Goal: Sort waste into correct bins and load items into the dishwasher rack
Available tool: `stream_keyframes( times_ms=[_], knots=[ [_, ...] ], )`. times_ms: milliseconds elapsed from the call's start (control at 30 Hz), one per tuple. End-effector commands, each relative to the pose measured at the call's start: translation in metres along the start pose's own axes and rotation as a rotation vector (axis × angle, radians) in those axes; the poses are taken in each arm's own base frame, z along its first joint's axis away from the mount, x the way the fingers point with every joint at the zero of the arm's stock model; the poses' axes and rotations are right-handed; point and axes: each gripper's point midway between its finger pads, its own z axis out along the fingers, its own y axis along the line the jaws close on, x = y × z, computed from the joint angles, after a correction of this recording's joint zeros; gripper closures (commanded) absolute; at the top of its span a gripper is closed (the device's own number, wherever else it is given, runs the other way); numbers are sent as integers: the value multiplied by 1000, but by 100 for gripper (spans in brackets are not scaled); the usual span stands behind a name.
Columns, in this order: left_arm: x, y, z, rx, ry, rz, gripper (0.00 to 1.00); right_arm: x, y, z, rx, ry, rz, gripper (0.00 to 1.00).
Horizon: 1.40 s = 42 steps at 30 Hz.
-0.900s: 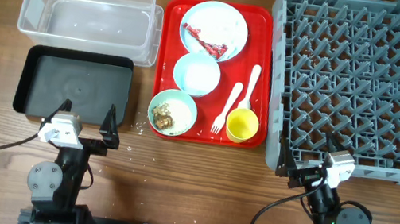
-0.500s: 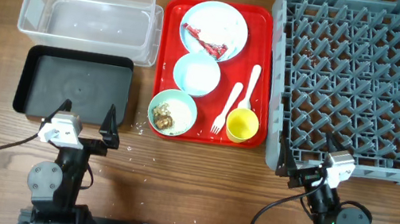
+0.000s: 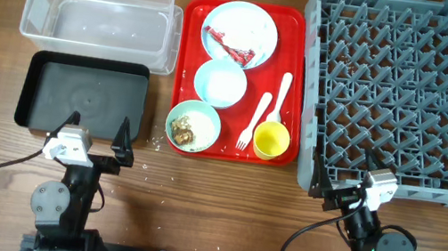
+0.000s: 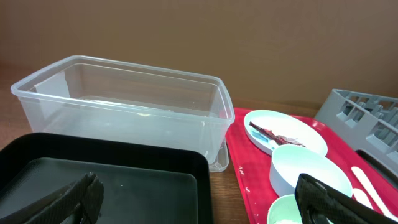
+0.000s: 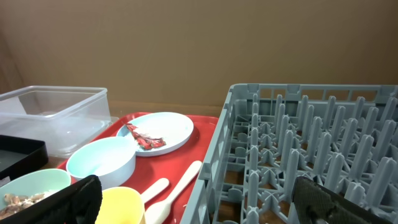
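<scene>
While we sit low in frame, left gripper (image 3: pixel 98 126) spread apart, right gripper (image 3: pixel 343 168) too, wrapper (image 3: pixel 227 48) on plate (image 3: pixel 258 25), upper centre.

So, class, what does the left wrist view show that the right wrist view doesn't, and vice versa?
Left wrist only: the floor of the black tub. Right wrist only: the yellow cup, food scraps in the green bowl, peg rows inside the rack. Shared: clear tub, plate with wrapper, light blue bowl.
</scene>
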Motion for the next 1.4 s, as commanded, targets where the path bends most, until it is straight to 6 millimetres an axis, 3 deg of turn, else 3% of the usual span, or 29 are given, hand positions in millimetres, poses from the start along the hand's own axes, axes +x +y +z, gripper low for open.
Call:
stream_keyframes(
  times_ms=[0,267,400,500,600,700,833,900,967,1067,1100,1167,1200,1233,1267,1300,1367],
  knots=[
    [2,2,0,-8,1,16,0,-2,3,-1,-15,-11,11,0],
    [2,2,0,-8,1,16,0,-2,-6,-1,36,-12,11,0],
    [0,4,0,-20,-10,17,0,-1,-4,0,22,-9,126,0],
    [-10,-11,0,65,-47,28,0,-6,6,-1,-36,-19,112,0],
    [-43,-23,-7,111,-140,51,0,-42,11,-6,-51,-91,56,0],
    [-98,-39,-17,146,-204,70,0,-106,17,-14,-54,-169,-32,0],
    [-152,-58,-7,202,-140,62,0,-155,26,1,-100,-120,-20,0],
    [-186,-65,19,220,-52,41,0,-173,27,19,-115,-34,3,0],
    [-207,-70,53,253,34,19,0,-184,28,35,-131,54,27,0],
    [-220,-95,118,328,209,-13,0,-189,24,55,-119,215,70,0],
    [-215,-114,154,365,318,-16,0,-189,23,61,-116,262,83,0],
    [-188,-140,214,332,524,-5,0,-181,20,72,-110,335,105,0],
    [-173,-146,233,288,591,15,0,-177,19,74,-108,349,109,0],
    [-153,-153,251,249,659,42,0,-171,18,76,-107,369,116,0],
    [-123,-172,268,264,734,60,0,-163,17,79,-103,399,131,0],
    [-95,-193,281,320,773,61,0,-155,16,80,-100,432,144,0],
    [-42,-215,298,347,834,79,0,-143,15,79,-95,479,157,0]
  ],
)
